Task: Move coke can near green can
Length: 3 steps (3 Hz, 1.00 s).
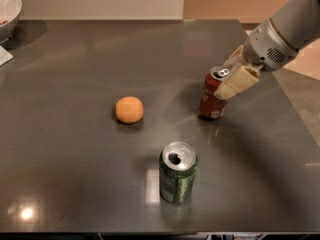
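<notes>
Dark grey table (75,59) fills most of the frame. The coke can (212,96) stands right of centre, and the green can (177,173) stands upright lower down, near the bottom middle. The two are well apart, with bare table between them, so the task is not yet done.

The gripper (229,78) comes in from the upper right on the end of a grey arm (290,29). Its cream fingers (239,82) sit one on each side of the coke can's upper part, just under the silver top, and appear pinched onto it. A grip that high leaves the base free, which suits carrying the can over the table instead of pushing it. The coke can leans a little toward the upper right. That suggests the fingers are already bearing some of its weight, though I cannot tell whether its base is clear of the table.

An orange (129,109) lies left of centre, well away from the straight line between the cans, so it should not get in the way. A bowl (9,6) sits in the upper left corner, far from the action.

The next move probably calls for carrying the can down and to the left and stopping short of the green can, so as not to knock it over.
</notes>
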Each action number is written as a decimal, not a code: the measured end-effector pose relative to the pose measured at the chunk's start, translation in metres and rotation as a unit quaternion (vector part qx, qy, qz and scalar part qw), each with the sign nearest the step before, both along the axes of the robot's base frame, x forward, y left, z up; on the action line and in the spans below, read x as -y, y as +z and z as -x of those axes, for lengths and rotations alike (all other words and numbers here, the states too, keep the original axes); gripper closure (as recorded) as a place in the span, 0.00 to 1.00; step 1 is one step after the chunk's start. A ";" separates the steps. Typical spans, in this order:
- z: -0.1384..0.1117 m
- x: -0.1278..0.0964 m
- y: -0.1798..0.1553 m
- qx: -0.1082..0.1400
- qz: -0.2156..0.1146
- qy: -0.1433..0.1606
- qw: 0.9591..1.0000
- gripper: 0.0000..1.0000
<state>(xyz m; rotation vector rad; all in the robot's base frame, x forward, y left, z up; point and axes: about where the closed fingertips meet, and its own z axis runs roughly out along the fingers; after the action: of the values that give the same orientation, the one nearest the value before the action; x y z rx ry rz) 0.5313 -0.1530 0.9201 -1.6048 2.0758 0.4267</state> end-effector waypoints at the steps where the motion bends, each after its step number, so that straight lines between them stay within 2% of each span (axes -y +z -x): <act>1: 0.032 -0.005 0.011 0.003 -0.004 0.038 0.999 1.00; 2: 0.067 -0.009 0.014 0.002 -0.010 0.083 0.997 1.00; 3: 0.099 -0.016 0.014 -0.006 -0.022 0.126 0.992 1.00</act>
<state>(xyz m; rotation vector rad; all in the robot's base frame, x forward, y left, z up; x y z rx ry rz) 0.4324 -0.1366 0.9339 -1.8482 1.8648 0.5649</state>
